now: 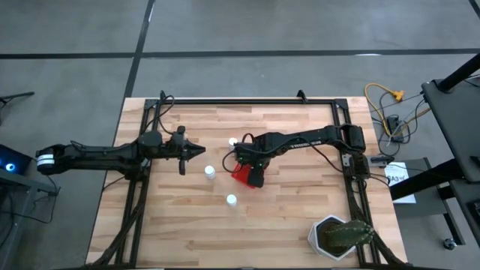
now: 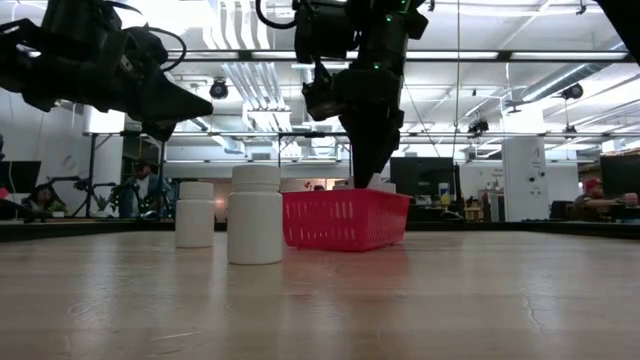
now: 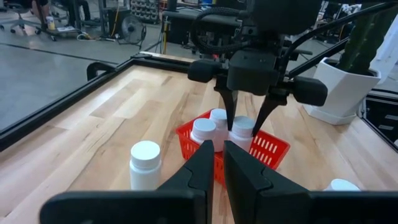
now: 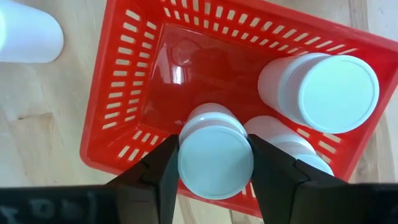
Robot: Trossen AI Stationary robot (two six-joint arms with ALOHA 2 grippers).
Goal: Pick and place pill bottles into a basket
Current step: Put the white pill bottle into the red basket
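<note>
The red basket (image 1: 241, 178) stands mid-table and holds three white pill bottles: two loose ones (image 4: 320, 90) (image 4: 292, 146) standing upright, and one (image 4: 216, 158) between the fingers of my right gripper (image 1: 244, 160), which is above the basket pointing down. The basket also shows in the low view (image 2: 345, 220) and the left wrist view (image 3: 273, 146). Three more bottles stand upright on the table (image 1: 232, 142) (image 1: 210, 172) (image 1: 232, 199). My left gripper (image 1: 198, 150) is shut and empty, above the table left of the basket. My right gripper pinches the bottle's round cap (image 4: 186, 163) between its two fingers, one on each side. The fingers (image 3: 231, 109) come from above, pointing down. The bottle is upright inside the basket, beside the other two. Whether its base rests on the basket floor, I cannot tell.
A white pot with a green plant (image 1: 339, 235) stands at the near right corner. A black metal frame (image 1: 247, 101) runs along the table's edges. Bare wood lies near and left of the basket.
</note>
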